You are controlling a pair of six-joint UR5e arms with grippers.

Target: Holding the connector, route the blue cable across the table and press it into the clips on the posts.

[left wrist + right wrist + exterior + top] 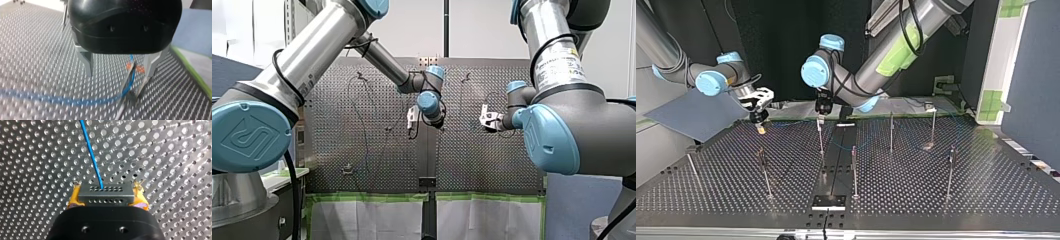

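my right gripper [760, 126] clenched on the grey connector [105, 194] between yellow pads, over the perforated table [37, 157], blue cable [75, 100] leaving the connector, crossing the table, passing the orange clip [135, 67] between spread fingers of my left gripper [120, 68], released

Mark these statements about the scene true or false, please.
1. My right gripper clamps the connector. True.
2. The blue cable leaves the connector's holed face. True.
3. My left gripper is shut tight. False: its fingers stand apart.
4. The table carries no posts. False: several thin posts stand on it.
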